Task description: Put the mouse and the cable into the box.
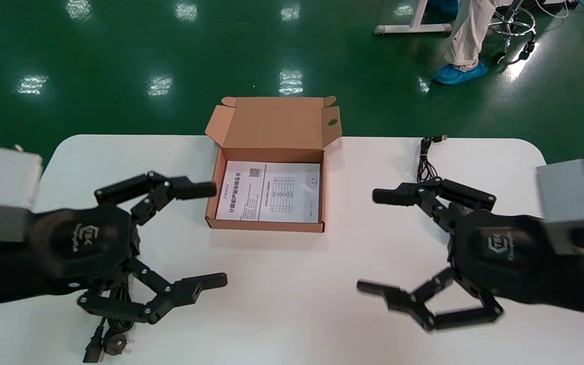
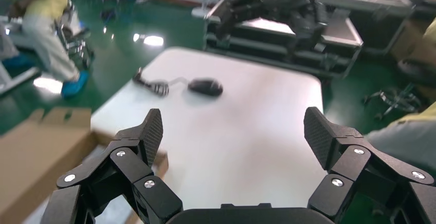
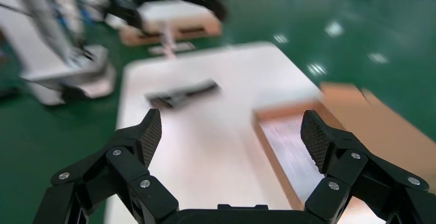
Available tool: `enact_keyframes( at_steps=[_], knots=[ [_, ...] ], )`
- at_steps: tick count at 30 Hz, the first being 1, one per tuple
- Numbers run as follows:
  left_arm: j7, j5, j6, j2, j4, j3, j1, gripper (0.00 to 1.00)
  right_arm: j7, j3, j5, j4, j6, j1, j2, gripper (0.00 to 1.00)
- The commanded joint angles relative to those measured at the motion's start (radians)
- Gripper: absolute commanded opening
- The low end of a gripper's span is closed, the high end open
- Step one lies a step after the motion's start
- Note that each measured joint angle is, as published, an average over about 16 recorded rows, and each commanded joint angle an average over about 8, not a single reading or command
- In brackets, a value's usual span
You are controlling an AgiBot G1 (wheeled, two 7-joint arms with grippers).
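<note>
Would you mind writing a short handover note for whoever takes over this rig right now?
Left gripper: open, empty, over the table left of the box.
Right gripper: open, empty, right of the box.
Mouse: on the table's right side, its cord bundled beside it; the right gripper hides the mouse in the head view.
Cable: on the table's left side, by the left gripper.
Box: open, only a printed sheet inside.
Done: nothing packed yet.
Left: both the mouse and the cable go into the box.
</note>
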Motion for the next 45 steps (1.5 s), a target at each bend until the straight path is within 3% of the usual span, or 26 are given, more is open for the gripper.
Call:
enact_keyframes(
  at_steps=[1,9,18,35,45],
  knots=[
    [0.02,0.022,-0.018,-0.005,0.004,0.001,0.023,1.0,-0.025,-0.003,-0.04,-0.014,0.039,-0.017,0.0,1.0],
    [0.141,0.062,-0.202,-0.051,-0.008,-0.058,0.236,1.0,-0.092,-0.024,-0.195,-0.119,0.212,-0.075,-0.004,1.0],
    [0.204,0.061,-0.39,-0.134,-0.051,-0.141,0.514,1.0,-0.081,-0.043,-0.297,-0.197,0.372,-0.1,-0.028,1.0],
    [0.254,0.069,-0.565,-0.156,-0.067,-0.213,0.697,1.0,-0.039,-0.075,-0.425,-0.251,0.561,-0.105,-0.069,1.0],
    [0.313,0.067,-0.626,-0.145,-0.077,-0.26,0.807,1.0,-0.022,-0.076,-0.444,-0.252,0.605,-0.11,-0.076,1.0]
  ],
)
